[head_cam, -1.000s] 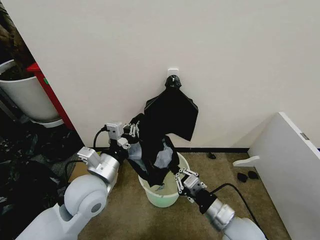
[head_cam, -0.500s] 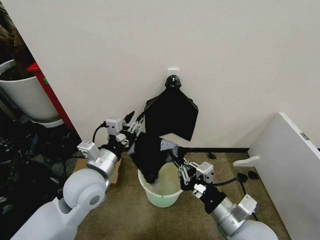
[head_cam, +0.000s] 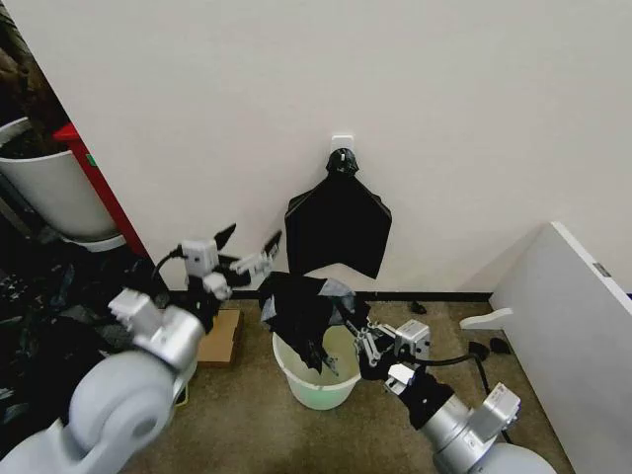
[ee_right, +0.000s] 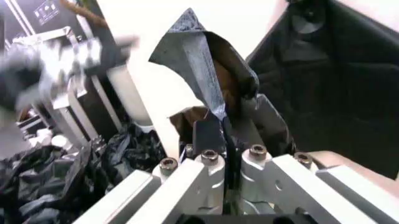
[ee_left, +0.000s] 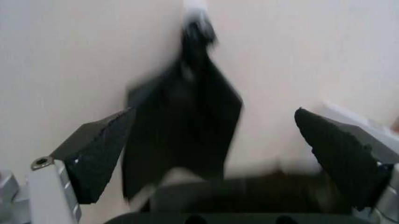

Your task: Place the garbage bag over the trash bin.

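Head view: the trash bin (head_cam: 314, 379) stands on the carpet floor (head_cam: 247, 434) near the wall, at about 6 o'clock from the flat black bundle (head_cam: 338, 225) hanging on a wall hook (head_cam: 342, 144). The garbage bag (head_cam: 301, 308) hangs crumpled above the bin's rim, its lower end dipping inside the opening. The right pincer (head_cam: 357, 338) sits at 3 o'clock of the bag, pinching its edge. The left pincer (head_cam: 247, 250) is at 10 o'clock of the bag, fingers spread, apart from the plastic. A large white tub (head_cam: 49, 193) stands far off at 10 o'clock.

Left wrist view: both dark fingertips (ee_left: 100, 151) spread wide, nothing between them; the hanging bundle (ee_left: 187, 130) lies beyond.

Right wrist view: fingers (ee_right: 209, 135) pressed together on a fold of the bag (ee_right: 199, 70), which rises above them.
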Robot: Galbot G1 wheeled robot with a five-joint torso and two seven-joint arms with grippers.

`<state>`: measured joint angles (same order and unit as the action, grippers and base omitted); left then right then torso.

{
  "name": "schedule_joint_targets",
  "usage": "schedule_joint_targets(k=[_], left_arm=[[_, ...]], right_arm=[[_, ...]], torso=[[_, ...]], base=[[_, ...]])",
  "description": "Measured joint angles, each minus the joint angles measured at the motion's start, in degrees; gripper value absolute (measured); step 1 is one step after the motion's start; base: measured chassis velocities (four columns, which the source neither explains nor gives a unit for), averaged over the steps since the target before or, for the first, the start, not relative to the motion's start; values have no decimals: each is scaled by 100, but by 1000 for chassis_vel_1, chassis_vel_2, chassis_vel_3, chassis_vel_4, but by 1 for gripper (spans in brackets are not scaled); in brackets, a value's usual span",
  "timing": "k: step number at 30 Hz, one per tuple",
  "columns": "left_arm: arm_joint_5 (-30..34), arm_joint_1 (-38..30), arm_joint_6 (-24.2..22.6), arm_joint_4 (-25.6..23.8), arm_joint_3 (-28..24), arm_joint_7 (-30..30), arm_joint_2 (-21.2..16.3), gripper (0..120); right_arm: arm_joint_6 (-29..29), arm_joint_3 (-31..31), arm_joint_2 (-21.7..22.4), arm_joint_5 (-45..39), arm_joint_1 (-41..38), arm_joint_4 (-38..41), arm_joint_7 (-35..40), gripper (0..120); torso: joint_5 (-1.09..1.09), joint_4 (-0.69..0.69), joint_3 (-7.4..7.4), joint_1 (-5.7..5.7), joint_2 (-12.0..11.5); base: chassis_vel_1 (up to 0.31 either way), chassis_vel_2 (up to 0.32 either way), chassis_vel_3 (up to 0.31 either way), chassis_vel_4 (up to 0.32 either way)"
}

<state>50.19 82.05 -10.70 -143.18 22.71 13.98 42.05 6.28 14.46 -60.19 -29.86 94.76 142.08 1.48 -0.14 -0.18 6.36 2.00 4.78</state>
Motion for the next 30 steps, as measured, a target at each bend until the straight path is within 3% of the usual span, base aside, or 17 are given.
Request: schedule_joint_targets(k=[2, 9, 18, 30], left_arm=[[-215, 717, -18, -30, 20, 176, -3, 100], [-648, 1515, 80, 82, -28, 479, 261, 100], [-473, 918, 58, 652, -415, 394, 456, 100], [-162, 464, -60, 1249, -553, 282, 712, 93]], right_arm=[[0, -2, -31, 7, 2, -9, 5, 0], [-16, -16, -6, 17, 134, -42, 10, 0], [-9, -69, 31, 21, 136, -9, -6, 0], [16, -194, 190, -68, -34, -33, -36, 0]], torso=[[-2, 7, 0, 0, 0], [0, 6, 0, 0, 0], [-1, 3, 1, 0, 1], [-1, 4, 1, 0, 0]], base=[[0, 0, 0, 0], [0, 0, 0, 0], [0, 0, 0, 0], [0, 0, 0, 0]])
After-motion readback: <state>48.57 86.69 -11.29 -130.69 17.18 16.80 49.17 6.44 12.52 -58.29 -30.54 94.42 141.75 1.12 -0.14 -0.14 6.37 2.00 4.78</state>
